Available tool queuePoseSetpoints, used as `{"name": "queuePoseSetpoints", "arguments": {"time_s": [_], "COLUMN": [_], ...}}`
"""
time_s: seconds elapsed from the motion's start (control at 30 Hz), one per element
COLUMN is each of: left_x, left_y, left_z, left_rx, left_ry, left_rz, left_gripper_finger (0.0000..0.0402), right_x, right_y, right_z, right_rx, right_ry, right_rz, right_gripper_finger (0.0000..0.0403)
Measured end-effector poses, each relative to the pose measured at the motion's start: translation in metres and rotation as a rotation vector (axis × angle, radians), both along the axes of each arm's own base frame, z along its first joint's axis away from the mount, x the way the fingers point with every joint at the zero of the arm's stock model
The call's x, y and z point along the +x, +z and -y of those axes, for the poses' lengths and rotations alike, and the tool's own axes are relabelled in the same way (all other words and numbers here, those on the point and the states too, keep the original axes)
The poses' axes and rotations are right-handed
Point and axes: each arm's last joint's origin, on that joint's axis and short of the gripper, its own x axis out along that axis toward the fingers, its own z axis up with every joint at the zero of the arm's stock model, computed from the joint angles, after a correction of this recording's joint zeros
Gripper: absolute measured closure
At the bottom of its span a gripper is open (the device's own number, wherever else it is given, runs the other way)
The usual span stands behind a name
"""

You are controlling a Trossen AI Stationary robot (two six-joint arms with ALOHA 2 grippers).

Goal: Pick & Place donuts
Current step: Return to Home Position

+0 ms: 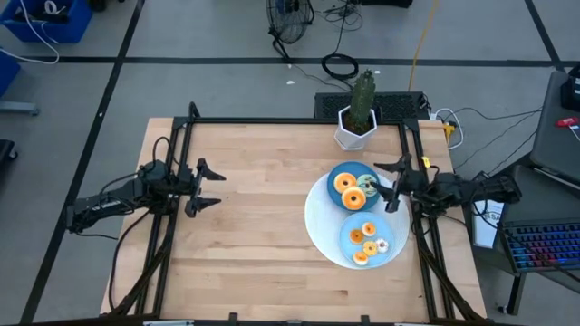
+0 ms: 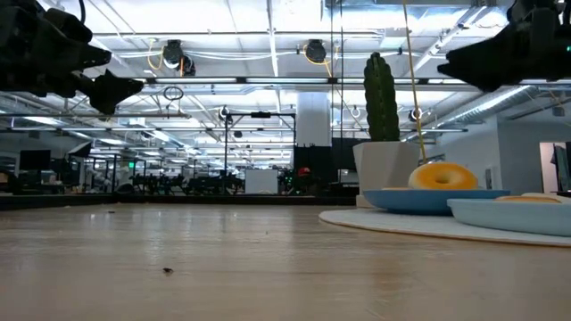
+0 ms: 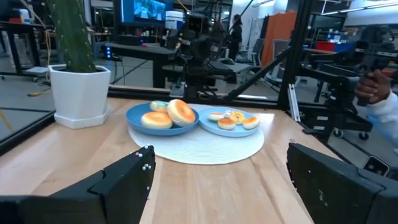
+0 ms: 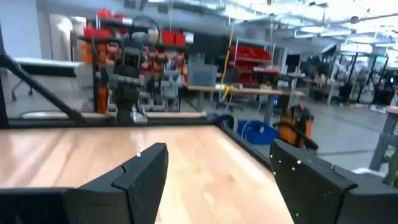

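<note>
The donuts lie on two blue plates on a white disc at the table's right side. The far plate holds two orange donuts and a pale green one, leaning together. The near plate holds several smaller donuts; both plates also show in the left wrist view, with donuts and small donuts. My right gripper is open, raised beside the far plate's right rim. My left gripper is open, raised over the table's left part.
A cactus in a white pot stands at the far edge, just behind the far plate. Bare wood stretches between my left gripper and the disc. A black frame rail runs along the table's far edge.
</note>
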Motion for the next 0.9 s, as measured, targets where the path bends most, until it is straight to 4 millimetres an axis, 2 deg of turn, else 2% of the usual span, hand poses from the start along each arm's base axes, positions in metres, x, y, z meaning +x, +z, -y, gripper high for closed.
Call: {"name": "queuePoseSetpoints", "arguments": {"time_s": [0.37, 0.6, 0.9], "left_x": [0.000, 0.000, 0.000], "left_y": [0.000, 0.000, -0.002], "left_z": [0.000, 0.000, 0.000], "left_rx": [-0.004, -0.020, -0.025], "left_ry": [0.009, 0.009, 0.016], "left_rz": [0.001, -0.001, -0.023], "left_gripper_finger": [0.0046, 0.0045, 0.0046], "right_x": [0.005, 0.005, 0.006], "right_y": [-0.023, -0.022, -0.026], "right_z": [0.007, 0.011, 0.011], "right_rx": [0.044, 0.078, 0.088], "right_ry": [-0.078, -0.118, -0.122], "right_rz": [-0.053, -0.015, -0.053], "right_gripper_finger": [0.0139, 0.0136, 0.0136]}}
